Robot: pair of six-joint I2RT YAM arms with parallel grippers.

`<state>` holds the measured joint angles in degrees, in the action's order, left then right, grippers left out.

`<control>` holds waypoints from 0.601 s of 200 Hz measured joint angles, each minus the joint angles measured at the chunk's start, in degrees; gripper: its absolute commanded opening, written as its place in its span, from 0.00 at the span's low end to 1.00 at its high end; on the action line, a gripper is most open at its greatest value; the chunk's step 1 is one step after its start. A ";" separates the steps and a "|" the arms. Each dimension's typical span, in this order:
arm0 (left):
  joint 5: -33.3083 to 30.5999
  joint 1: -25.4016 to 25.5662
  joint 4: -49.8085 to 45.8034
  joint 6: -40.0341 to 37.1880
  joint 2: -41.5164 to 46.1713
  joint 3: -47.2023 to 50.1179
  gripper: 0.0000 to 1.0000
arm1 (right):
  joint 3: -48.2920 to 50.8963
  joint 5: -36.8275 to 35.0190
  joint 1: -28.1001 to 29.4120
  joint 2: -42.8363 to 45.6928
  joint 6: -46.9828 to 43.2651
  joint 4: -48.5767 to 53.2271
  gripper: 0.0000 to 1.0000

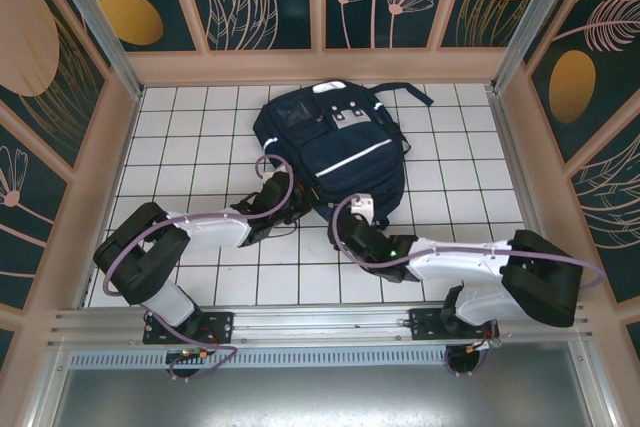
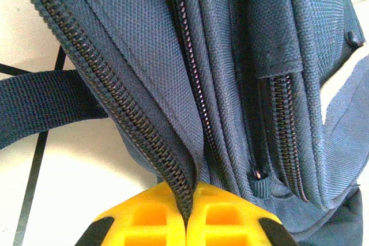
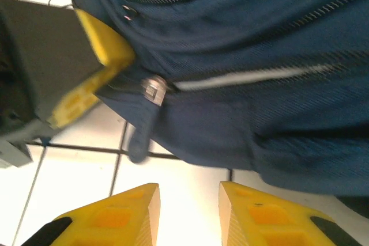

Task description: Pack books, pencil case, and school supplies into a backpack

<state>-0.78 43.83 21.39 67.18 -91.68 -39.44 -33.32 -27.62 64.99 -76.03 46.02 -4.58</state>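
The navy backpack (image 1: 330, 142) lies flat on the middle of the white tiled table, its zipped end toward the arms. My left gripper (image 1: 300, 202) is at its near left corner, shut on the backpack's open zipper edge (image 2: 135, 116), which runs down between the yellow fingertips (image 2: 187, 200). My right gripper (image 1: 360, 209) is at the near edge, open and holding nothing (image 3: 189, 200), over bare tile just short of the fabric (image 3: 259, 56). A metal zipper pull (image 3: 151, 90) hangs ahead of it, next to the left gripper's yellow finger (image 3: 106, 56). Books, pencil case and school supplies are out of view.
A dark backpack strap (image 2: 40, 105) lies on the tiles left of the held edge, and another strap (image 1: 410, 95) trails at the far right. Patterned walls (image 1: 120, 117) fence the table on three sides. Open tile (image 1: 190, 127) lies on both sides of the backpack.
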 measured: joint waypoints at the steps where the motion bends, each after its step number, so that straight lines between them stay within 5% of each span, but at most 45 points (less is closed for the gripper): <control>1: 0.00 0.00 0.00 0.00 0.00 0.00 0.00 | -0.22 -0.07 0.04 -0.13 0.00 0.13 0.32; 55: 0.00 0.00 0.07 0.00 0.00 0.00 0.00 | -9.35 -5.62 3.82 -3.76 1.33 7.41 0.25; 120: 0.02 0.00 0.31 0.00 -0.17 0.00 0.00 | -8.22 -3.21 0.31 -3.98 1.25 6.49 0.24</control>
<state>-0.75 43.83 21.69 67.18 -91.85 -39.44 -41.54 -30.83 65.30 -80.01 47.27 1.91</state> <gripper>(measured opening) 0.067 0.240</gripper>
